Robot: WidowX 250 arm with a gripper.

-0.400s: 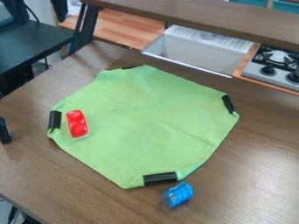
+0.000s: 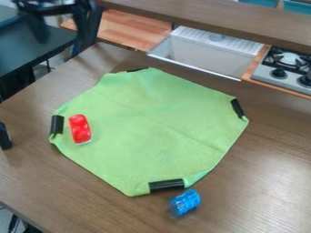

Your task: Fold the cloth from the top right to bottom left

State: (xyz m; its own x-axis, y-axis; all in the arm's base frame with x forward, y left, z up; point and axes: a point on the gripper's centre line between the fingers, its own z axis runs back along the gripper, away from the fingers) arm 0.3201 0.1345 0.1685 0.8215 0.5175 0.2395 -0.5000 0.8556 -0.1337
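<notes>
Holding fingers apart at eleven o'clock, seeing cloth lying central on tabletop, probably being light, soft, easily creasing, therefore needing gentle pinching beside two-o'clock black strip.

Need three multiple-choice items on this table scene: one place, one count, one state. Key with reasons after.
1. Where is the red object?
A) in the sink
B) on the left part of the cloth
C) on the stove

2. How many black strips show along the cloth's edges?
A) two
B) six
C) four

3. How does the cloth lie?
A) spread out
B) folded in half
C) rolled up

Key:
1 B: green fabric surrounds the red object, near the left strip.
2 C: one each at the left, top, right and bottom of the image.
3 A: it covers a broad area, with no half doubled over.
</notes>
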